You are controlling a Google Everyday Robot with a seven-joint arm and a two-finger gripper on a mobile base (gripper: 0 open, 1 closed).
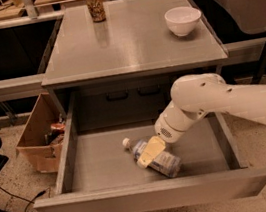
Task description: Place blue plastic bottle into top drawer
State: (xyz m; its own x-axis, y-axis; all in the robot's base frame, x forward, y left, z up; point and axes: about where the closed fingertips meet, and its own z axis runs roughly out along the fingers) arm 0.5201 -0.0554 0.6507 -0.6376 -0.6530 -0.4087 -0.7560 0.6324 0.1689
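Nearest is the plain front panel of the top drawer (153, 196), pulled fully out from under the table (132, 42) so that its flat floor lies open from above.

Just behind the panel, the blue plastic bottle (167, 164) lies on its side on the drawer floor, right of centre. Its white cap points to about 10 o'clock and its base to 4 o'clock. In my judgement it is already inside the drawer and resting there, so the placing is all but done.

The gripper (149, 153) lies across the bottle's middle, low inside the drawer and touching it. Whether it grips the bottle or has let it loose, I cannot tell. The white arm (223, 100) reaches in from 3 o'clock over the drawer's right wall, bent downward to get below the tabletop's edge.

At 9 o'clock of the drawer, a cardboard box (37, 139) sits on the floor, apart from the work.

Farther back on the table, a white bowl (183, 20) stands at 1 o'clock and a brown can (95, 6) at 12 o'clock, both well away from the drawer.
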